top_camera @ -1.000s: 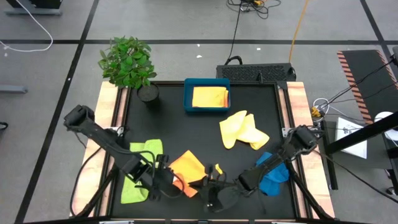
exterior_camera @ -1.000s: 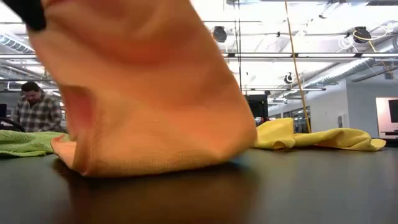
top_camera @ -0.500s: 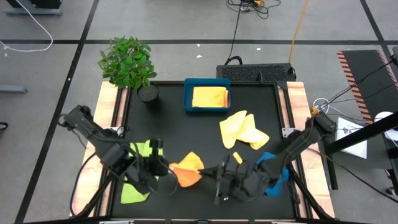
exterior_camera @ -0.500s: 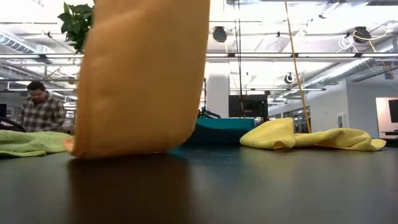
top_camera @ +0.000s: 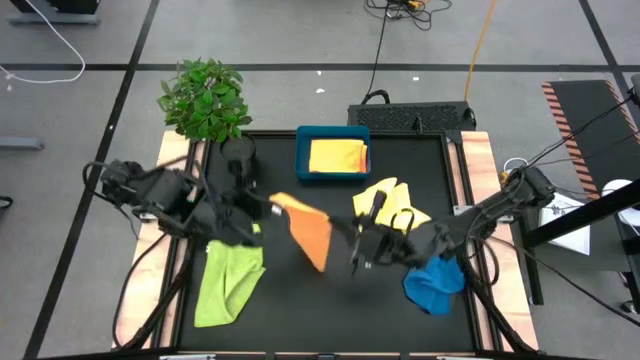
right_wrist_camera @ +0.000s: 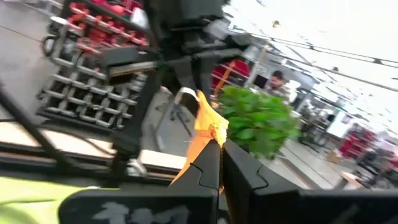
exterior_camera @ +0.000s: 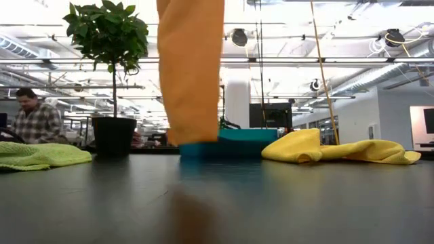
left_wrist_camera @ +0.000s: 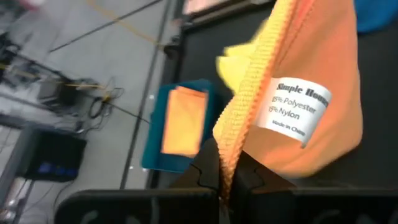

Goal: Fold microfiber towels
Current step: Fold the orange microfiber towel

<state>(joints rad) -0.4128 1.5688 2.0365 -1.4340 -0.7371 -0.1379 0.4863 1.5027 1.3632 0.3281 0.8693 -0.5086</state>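
Fingers of both arms were pinched closed on the orange towel [top_camera: 310,232], which hung stretched between them above the middle of the black tabletop [top_camera: 300,320]. Left gripper [top_camera: 262,205] held one corner of the cloth; right gripper [top_camera: 352,243] held the opposite corner. From the left wrist, the orange hem ran up from between the closed fingers [left_wrist_camera: 208,169], with a white fabric label [left_wrist_camera: 298,111] on the cloth. At table height, the orange towel's lower edge hung clear of the surface.

Nearest the front edge lay the lime green towel [top_camera: 228,285] on the left and the blue towel [top_camera: 432,284] on the right, both crumpled. Beyond the held cloth, the pale yellow towel [top_camera: 392,205] lay loosely spread. Farther back stood the teal tray [top_camera: 303,160], with the golden yellow towel [top_camera: 336,157] folded inside it. A potted plant [top_camera: 206,104] occupied the far left corner. A person [exterior_camera: 35,122] showed in the room beyond.
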